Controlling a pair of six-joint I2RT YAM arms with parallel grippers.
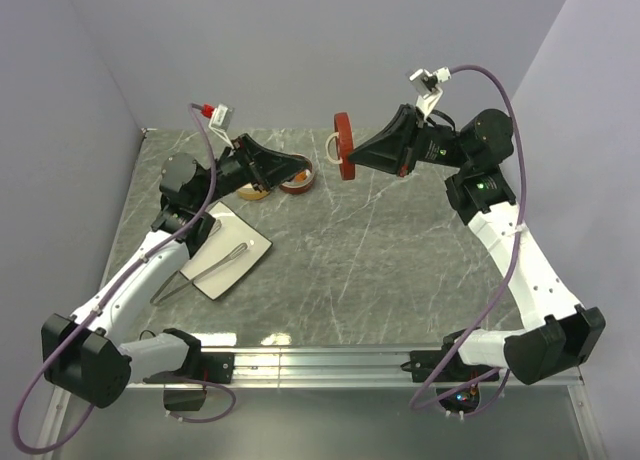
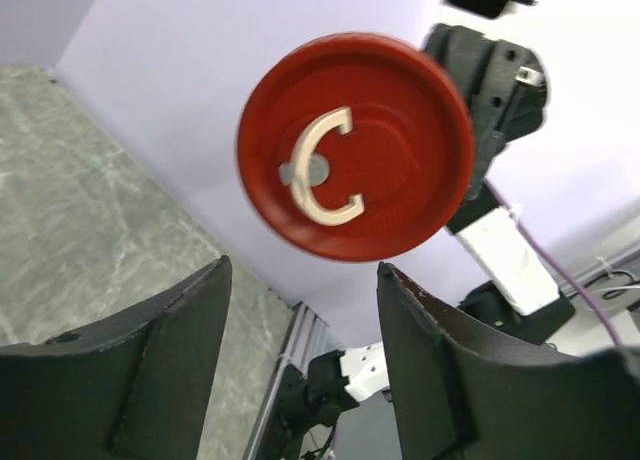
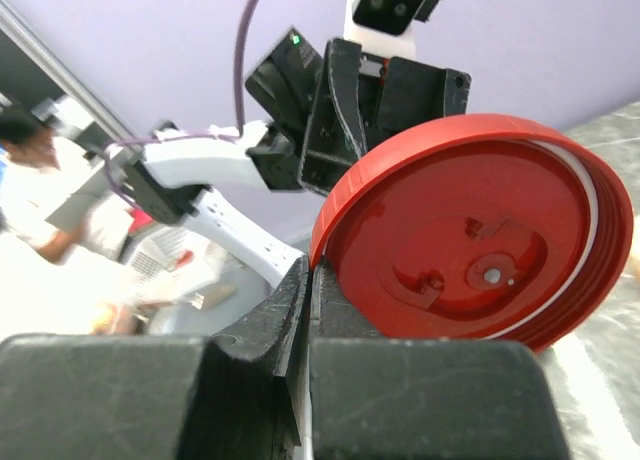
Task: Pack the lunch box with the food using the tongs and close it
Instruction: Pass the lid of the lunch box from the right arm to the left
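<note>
Red plastic by the look, shaped as a round disc lid [image 2: 355,160], probably light and stiff, with a smooth rim likely to slip between hard pads if squeezed weakly; not fragile, judging from the thick edge. Held up in the air over the far part of the grey table [image 1: 400,250], clear of the surface, between the two arms. Clamped at one side of the rim by the right gripper [image 3: 310,280], fingers pressed together on the thin edge with only the plastic between them. Standing on edge, without a real long axis because round; flat faces upright, top face with the cream C-shaped handle [image 2: 325,168] turned toward the left arm, hollow inner face turned back toward the right wrist. Best places to take hold, as a judgement: the rim, as done now, or the small handle, which stands out enough to pinch. Left gripper [image 1: 285,166] near the lid but not touching, fingers apart with nothing between them, well above the dark red tub [image 1: 298,183] and the cream tub [image 1: 255,190]. Tongs [image 1: 215,264] lying across the white plate [image 1: 245,242], untouched, long axis running diagonally from near-left to far-right, joined end not possible to tell. Food not possible to make out here
</note>
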